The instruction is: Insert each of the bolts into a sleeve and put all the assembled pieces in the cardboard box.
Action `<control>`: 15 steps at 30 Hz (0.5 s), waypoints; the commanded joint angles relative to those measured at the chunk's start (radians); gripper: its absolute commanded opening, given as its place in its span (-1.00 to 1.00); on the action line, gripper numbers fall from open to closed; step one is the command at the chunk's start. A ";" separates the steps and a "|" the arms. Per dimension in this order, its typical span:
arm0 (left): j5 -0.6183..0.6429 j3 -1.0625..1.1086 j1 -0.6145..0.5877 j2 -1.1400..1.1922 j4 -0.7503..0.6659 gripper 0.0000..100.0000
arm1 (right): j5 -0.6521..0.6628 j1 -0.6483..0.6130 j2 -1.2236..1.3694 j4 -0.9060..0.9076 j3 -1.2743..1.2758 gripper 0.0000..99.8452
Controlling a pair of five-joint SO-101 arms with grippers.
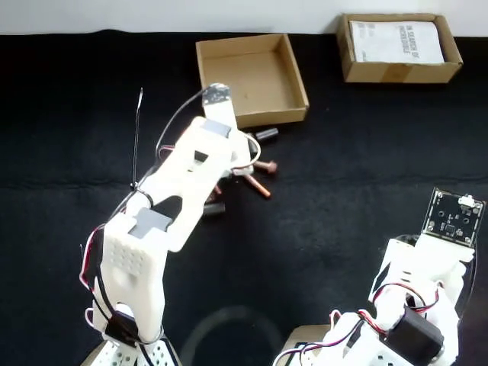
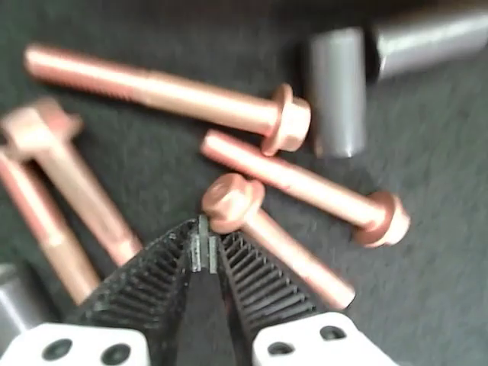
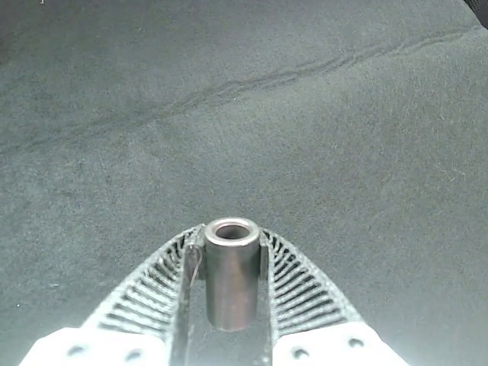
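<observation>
Left pincer (image 2: 204, 245): pressed together, tips touching, nothing pinched. It sits low over the bolt pile (image 1: 258, 185) on the bench (image 1: 366, 160), tips just beside the flange head of the nearest bolt (image 2: 290, 252).

The left wrist view has 5 copper bolts, all loose and lying flat. 2 grey sleeves (image 2: 335, 91) lie on their sides past them, 1 just beside a bolt head.

From above, the left arm (image 1: 175, 198) stretches far across the black bench to the pile. The pile lies just near of the cardboard box (image 1: 255, 76), centre far. 1 loose sleeve (image 1: 265, 134) lies close to the box's near wall. Another dark sleeve (image 1: 214, 207) lies at the pile's near edge, beside the arm.

Right pincer (image 3: 232, 238): pinching the held sleeve (image 3: 232, 278), 1 finger on each side, bore end facing the wrist camera, over bare bench. The right arm (image 1: 415, 305) sits near right, well apart from the pile and the box.

A second box (image 1: 396, 72) at far right holds a printed sheet (image 1: 396, 42).
</observation>
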 commanded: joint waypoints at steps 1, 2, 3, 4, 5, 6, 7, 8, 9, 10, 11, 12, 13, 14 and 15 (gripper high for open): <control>0.005 -0.041 -0.012 -0.016 -0.031 -0.98 | 0.037 0.002 -0.010 0.004 0.002 -0.98; 0.005 -0.045 -0.005 -0.015 -0.028 -0.98 | 0.046 0.002 -0.010 0.004 0.002 -0.98; 0.005 -0.048 -0.002 -0.015 -0.026 -0.98 | 0.051 0.002 -0.010 0.002 0.002 -0.98; 0.006 -0.051 0.004 -0.016 -0.025 -0.98 | 0.051 0.002 -0.010 0.002 0.002 -0.98; 0.006 -0.050 0.015 -0.019 -0.020 -0.98 | 0.052 0.002 -0.010 0.002 0.002 -0.98; 0.006 -0.050 0.025 -0.033 0.005 -0.98 | 0.052 0.002 -0.010 0.002 0.002 -0.98; 0.006 -0.051 0.041 -0.056 0.041 -0.98 | 0.052 0.002 -0.010 0.002 0.002 -0.98; 0.006 -0.051 0.059 -0.081 0.072 -0.98 | 0.052 0.002 -0.010 0.002 0.002 -0.98; 0.005 -0.051 0.079 -0.110 0.103 -0.98 | 0.054 0.002 -0.010 0.004 0.002 -0.98; 0.005 -0.051 0.099 -0.139 0.124 -0.98 | 0.063 0.001 -0.010 0.004 0.002 -0.98; 0.005 -0.051 0.116 -0.174 0.141 -0.98 | 0.080 0.001 -0.010 0.004 0.002 -0.98; 0.005 -0.048 0.130 -0.206 0.150 -0.98 | 0.089 0.001 -0.010 0.004 0.002 -0.98; 0.005 -0.045 0.137 -0.234 0.155 -0.98 | 0.097 0.001 -0.008 0.004 0.002 -0.98; 0.005 -0.044 0.139 -0.257 0.155 -0.98 | 0.100 0.001 -0.008 0.004 0.002 -0.98; 0.005 -0.042 0.137 -0.274 0.155 -0.98 | 0.100 0.001 -0.007 0.004 0.002 -0.98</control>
